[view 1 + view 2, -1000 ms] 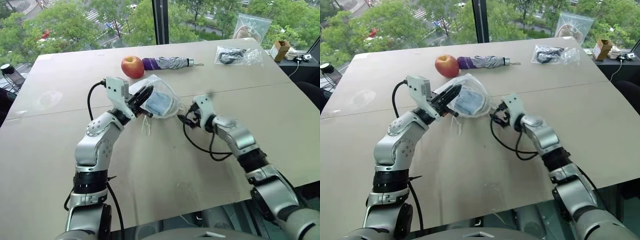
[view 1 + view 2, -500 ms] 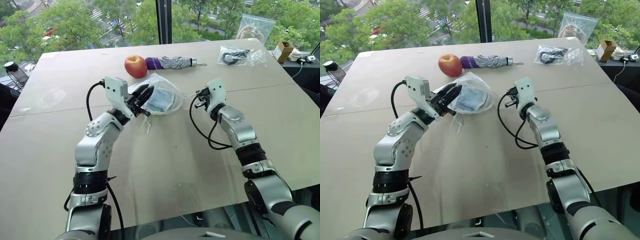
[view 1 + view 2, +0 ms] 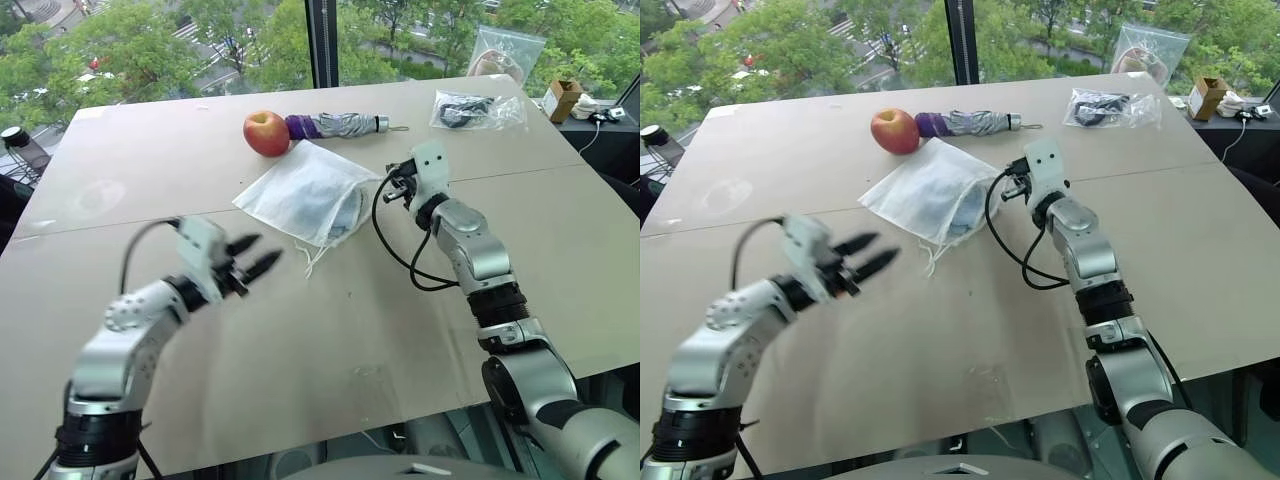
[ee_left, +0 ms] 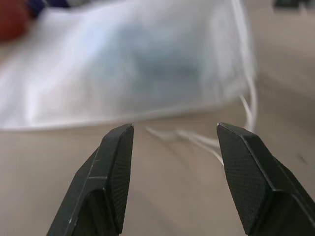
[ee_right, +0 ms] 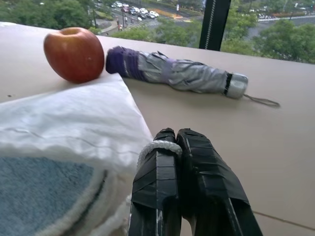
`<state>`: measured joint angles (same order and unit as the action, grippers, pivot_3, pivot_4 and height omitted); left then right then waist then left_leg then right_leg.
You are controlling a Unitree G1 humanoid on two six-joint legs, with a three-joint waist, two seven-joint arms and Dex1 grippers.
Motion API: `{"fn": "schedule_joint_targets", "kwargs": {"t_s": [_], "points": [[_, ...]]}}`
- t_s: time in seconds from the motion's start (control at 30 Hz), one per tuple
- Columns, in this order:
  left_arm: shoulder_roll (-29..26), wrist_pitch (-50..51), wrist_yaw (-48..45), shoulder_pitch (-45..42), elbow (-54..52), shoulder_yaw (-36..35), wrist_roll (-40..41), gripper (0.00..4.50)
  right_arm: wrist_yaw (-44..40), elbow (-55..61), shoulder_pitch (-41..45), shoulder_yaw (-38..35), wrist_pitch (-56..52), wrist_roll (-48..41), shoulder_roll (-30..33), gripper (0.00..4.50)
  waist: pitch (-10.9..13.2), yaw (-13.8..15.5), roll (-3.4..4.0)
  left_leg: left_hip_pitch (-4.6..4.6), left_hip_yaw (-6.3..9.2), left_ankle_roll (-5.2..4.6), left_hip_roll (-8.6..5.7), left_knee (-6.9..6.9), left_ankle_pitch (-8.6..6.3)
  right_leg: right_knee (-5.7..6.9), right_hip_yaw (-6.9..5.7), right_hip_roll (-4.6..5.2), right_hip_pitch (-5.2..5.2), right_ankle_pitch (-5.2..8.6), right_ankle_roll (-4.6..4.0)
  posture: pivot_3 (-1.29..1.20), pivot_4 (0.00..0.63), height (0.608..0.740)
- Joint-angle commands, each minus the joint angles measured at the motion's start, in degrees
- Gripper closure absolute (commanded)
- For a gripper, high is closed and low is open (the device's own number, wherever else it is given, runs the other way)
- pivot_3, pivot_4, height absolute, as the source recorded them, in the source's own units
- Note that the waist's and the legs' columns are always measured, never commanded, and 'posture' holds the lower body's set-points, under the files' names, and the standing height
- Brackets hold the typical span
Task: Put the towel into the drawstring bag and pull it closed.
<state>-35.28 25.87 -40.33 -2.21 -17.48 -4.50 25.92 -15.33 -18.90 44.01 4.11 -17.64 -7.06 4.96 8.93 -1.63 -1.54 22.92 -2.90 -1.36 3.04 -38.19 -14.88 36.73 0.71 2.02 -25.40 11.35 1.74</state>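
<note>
- The bag (image 3: 305,192) lies flat on the table (image 3: 400,310), a thin, see-through white pouch, roughly diamond-shaped from above, corners at twelve, three, six and nine o'clock.
- Inside it, the towel (image 3: 335,205) shows as a soft blue, fluffy patch through the fabric, thick looped edge peeking at the mouth in the right wrist view.
- Thin white cords (image 3: 312,258) trail loose on the table at the bag's six o'clock corner.
- Right gripper (image 3: 392,183) sits at the bag's three o'clock edge, fingers pressed together, a white cord (image 5: 156,145) looped over one fingertip.
- Left gripper (image 3: 252,262) hangs at the bag's seven o'clock, clear of it, jaws spread wide, nothing between them; its outline is blurred.
- At twelve o'clock, touching the bag's corner: a round red apple (image 3: 266,133) and a folded grey-purple umbrella (image 3: 336,125).
- Farther back, at one to two o'clock, clear plastic bags (image 3: 478,110); contents hard to make out.
</note>
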Motion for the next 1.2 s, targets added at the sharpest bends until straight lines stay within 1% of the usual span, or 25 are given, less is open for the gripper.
{"fn": "schedule_joint_targets", "kwargs": {"t_s": [0.03,0.13,0.23,0.33,0.47,0.57,0.6,0.63,0.7,0.73,0.8,0.83,0.9,0.97,1.0,1.03,1.1,1.13,1.17,1.2], "points": [[3.93,-5.79,0.64,-3.34,0.63,5.63,-4.84,1.76,-0.16,1.90,1.76,-0.35,0.31,0.10,-0.56,4.50,-0.02,0.20,-0.03,-0.01,-0.01,0.00,-0.02,-0.04,0.00,-0.01,0.04,0.00,0.04,0.00,-0.01,0.00,0.150,0.740],[7.26,-9.48,1.86,-5.80,5.20,10.16,-9.89,1.76,-0.09,2.37,1.68,-0.47,-0.02,0.26,-0.83,4.50,-0.01,0.26,-0.01,-0.02,-0.03,0.00,-0.05,-0.09,0.00,0.00,0.10,-0.01,0.06,-0.04,0.05,0.00,0.150,0.740],[9.37,-12.24,4.40,-7.84,9.49,10.78,-13.43,1.76,0.21,3.06,1.39,-0.73,-0.33,0.40,-0.67,4.50,-0.02,0.06,-0.01,-0.03,0.00,0.00,-0.05,-0.05,0.00,0.03,0.10,-0.06,0.04,-0.09,0.12,0.00,0.150,0.740],[10.57,-15.54,6.47,-8.11,11.91,10.32,-15.86,2.55,0.77,3.66,1.07,-1.16,-0.59,0.47,-0.44,4.50,-0.02,-0.35,-0.02,-0.01,0.02,-0.01,0.02,-0.01,0.00,0.04,0.08,-0.11,0.00,-0.09,0.13,0.00,0.150,0.740],[11.22,-22.39,10.58,-6.67,14.07,10.54,-21.25,4.45,1.55,4.25,0.74,-1.88,-0.66,0.44,-0.11,4.50,-0.02,-0.54,-0.02,-0.02,0.03,-0.01,0.04,0.10,0.00,0.02,0.07,-0.13,-0.03,-0.08,0.14,0.00,0.150,0.740],[12.75,-26.96,17.68,-6.67,15.17,8.64,-25.66,4.45,2.80,4.14,0.68,-2.74,-0.03,0.73,0.16,4.50,-0.02,-0.47,-0.02,-0.01,0.01,-0.01,0.04,0.10,0.00,0.01,0.07,-0.10,-0.02,-0.09,0.14,0.00,0.150,0.740],[13.13,-28.95,21.88,-6.80,15.32,7.31,-28.26,4.45,4.89,3.65,0.87,-3.73,1.19,1.34,0.28,4.50,-0.02,-0.45,-0.02,0.00,0.00,-0.01,0.04,0.09,0.00,0.01,0.08,-0.09,-0.02,-0.09,0.14,0.00,0.150,0.740],[13.35,-30.26,27.33,-6.93,15.00,5.38,-31.61,4.45,8.37,2.95,1.24,-5.33,3.18,2.34,0.57,4.50,-0.02,-0.41,-0.02,-0.01,0.00,-0.01,0.03,0.08,0.00,0.02,0.09,-0.08,-0.02,-0.09,0.14,0.00,0.150,0.740],[13.48,-31.85,34.89,-7.10,14.36,2.45,-36.28,4.45,14.15,1.85,1.88,-7.85,6.37,4.10,1.15,4.50,-0.02,-0.37,-0.02,0.00,0.01,-0.01,0.03,0.07,0.00,0.03,0.08,-0.07,-0.03,-0.10,0.14,0.00,0.150,0.740],[13.28,-31.33,40.27,-7.28,12.90,-0.87,-39.25,4.45,18.59,1.46,2.20,-10.33,7.98,5.00,1.88,4.50,-0.02,-0.35,-0.02,-0.01,0.02,-0.01,0.03,0.07,0.00,0.04,0.08,-0.06,-0.03,-0.10,0.14,0.00,0.150,0.740],[13.22,-29.11,49.84,-8.00,10.85,-9.03,-42.21,4.45,28.30,0.38,2.49,-16.82,10.41,5.39,3.33,4.50,-0.02,-0.26,-0.02,0.01,0.03,-0.01,0.03,0.07,0.00,0.04,0.05,-0.05,-0.03,-0.10,0.15,0.00,0.150,0.740],[13.52,-27.15,53.59,-8.52,10.56,-13.03,-42.19,4.45,33.15,-0.41,2.53,-20.41,10.78,5.02,4.01,4.50,-0.02,-0.20,-0.02,0.03,0.04,-0.01,0.04,0.08,0.00,0.04,0.05,-0.04,-0.04,-0.10,0.15,0.00,0.150,0.740],[14.49,-22.63,58.09,-9.72,11.92,-19.95,-39.38,4.45,41.30,-3.11,2.56,-27.63,10.27,2.48,5.11,4.50,-0.03,0.06,-0.04,0.07,0.04,0.00,0.05,0.08,0.00,0.03,0.03,0.00,-0.05,-0.10,0.15,0.00,0.150,0.740],[15.29,-18.64,60.72,-10.97,14.26,-25.54,-36.14,4.45,46.58,-5.94,2.64,-33.16,9.68,-0.42,5.80,4.50,-0.04,0.05,-0.05,0.05,-0.02,0.00,0.02,0.10,0.00,0.02,0.06,0.04,-0.04,-0.11,0.16,0.00,0.150,0.740],[15.20,-17.47,61.28,-11.42,15.57,-27.26,-35.04,4.45,47.85,-6.80,2.63,-34.32,9.26,-1.21,6.05,4.50,-0.05,0.01,-0.06,0.03,-0.04,0.00,0.02,0.10,0.00,0.02,0.09,0.04,-0.03,-0.11,0.16,0.00,0.150,0.740],[14.54,-17.28,60.18,-11.73,17.01,-27.39,-34.15,4.45,47.23,-7.80,2.82,-34.05,8.99,-1.68,6.55,4.50,-0.05,-0.07,-0.06,0.02,-0.05,0.00,0.01,0.10,0.00,0.01,0.09,0.04,-0.02,-0.11,0.17,0.00,0.150,0.740],[13.41,-19.22,49.38,-13.30,20.41,-22.50,-29.15,4.45,31.83,-12.08,5.77,-28.58,5.95,-4.92,6.81,4.50,-0.01,-0.53,-0.02,0.02,-0.07,0.00,-0.01,0.11,0.00,0.01,0.11,0.03,-0.04,-0.11,0.17,0.00,0.150,0.740],[13.43,-19.29,41.45,-13.48,20.66,-18.71,-25.69,4.45,21.99,-11.10,5.94,-24.67,1.57,-7.72,6.16,4.50,0.00,-0.69,-0.01,0.02,-0.08,-0.01,-0.03,0.12,0.00,0.00,0.12,0.02,-0.05,-0.11,0.17,0.00,0.150,0.740],[13.34,-19.23,34.12,-13.24,20.14,-15.07,-22.89,4.50,10.93,-8.16,5.02,-20.34,-2.76,-11.28,5.30,3.85,0.00,-0.90,-0.01,0.01,-0.08,-0.01,-0.04,0.12,0.00,0.00,0.12,0.00,-0.05,-0.11,0.18,0.00,0.150,0.740],[13.14,-19.42,28.08,-12.72,18.78,-12.07,-20.61,4.50,1.56,-3.02,2.55,-14.46,-8.91,-13.80,5.95,3.62,0.00,-1.11,-0.01,-0.04,-0.08,-0.01,-0.02,0.11,0.00,0.01,0.14,-0.04,-0.03,-0.11,0.18,0.00,0.150,0.740]]}}
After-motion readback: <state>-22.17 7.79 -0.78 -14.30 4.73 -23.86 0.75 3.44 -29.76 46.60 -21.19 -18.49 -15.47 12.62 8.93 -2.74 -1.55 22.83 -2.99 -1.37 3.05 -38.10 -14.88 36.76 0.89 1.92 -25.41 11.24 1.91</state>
